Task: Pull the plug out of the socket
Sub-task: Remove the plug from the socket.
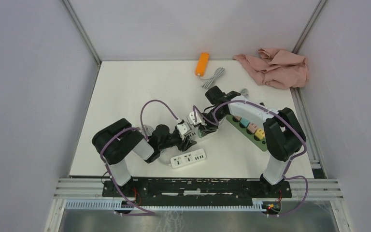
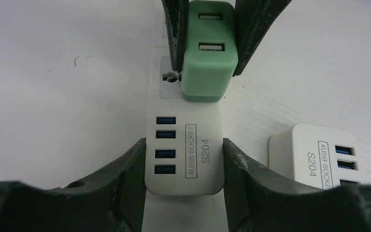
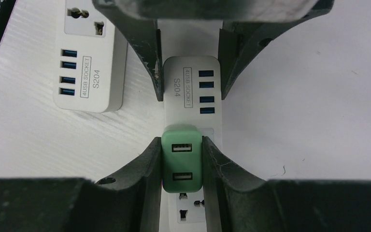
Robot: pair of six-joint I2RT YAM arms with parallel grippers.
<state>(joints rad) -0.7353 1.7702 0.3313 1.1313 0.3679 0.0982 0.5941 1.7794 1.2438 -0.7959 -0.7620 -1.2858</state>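
The green USB plug [image 3: 182,166] is judged still seated in the white power strip [image 2: 200,159], near the centre of the table [image 1: 125,92]. It is pinched by the right gripper [image 3: 181,147]; the strip is clamped by the left gripper [image 2: 183,147]. Extraction is outstanding.

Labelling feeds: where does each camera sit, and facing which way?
Top external: above, behind the bases, looking down on the white table; both arms show.
Left wrist: on the left arm, looking along its jaws clasping the white USB power strip.
Right wrist: on the right arm, facing oppositely; its jaws clamp the green USB plug.
Shared: both wrist views show strip and plug.
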